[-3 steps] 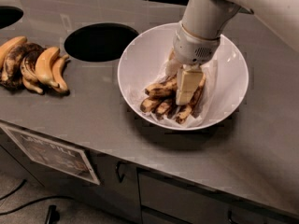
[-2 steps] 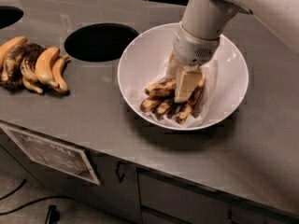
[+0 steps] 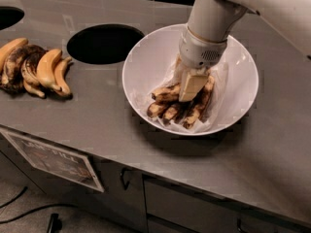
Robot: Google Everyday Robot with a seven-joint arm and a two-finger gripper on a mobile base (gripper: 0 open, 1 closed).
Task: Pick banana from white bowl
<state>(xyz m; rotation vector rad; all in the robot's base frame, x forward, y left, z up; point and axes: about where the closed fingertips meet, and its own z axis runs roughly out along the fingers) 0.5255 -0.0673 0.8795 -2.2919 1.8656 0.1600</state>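
The white bowl [image 3: 141,57] stands on the grey counter, right of the middle. In it lie several overripe bananas on a thin white liner. The longest, a yellow banana with brown-black spots [image 3: 200,103], lies at the right of the pile. Shorter, darker ones [image 3: 164,93] lie to its left. My gripper [image 3: 190,87] reaches down from the upper right into the bowl and sits in the middle of the pile, touching the bananas. It hides the far ends of the bananas.
A bunch of orange-yellow and black bananas [image 3: 34,69] lies on the counter at the left. A round hole [image 3: 104,43] opens in the counter beside the bowl, and another [image 3: 7,16] at the far left. Cabinet doors with a sign [image 3: 53,159] are below the front edge.
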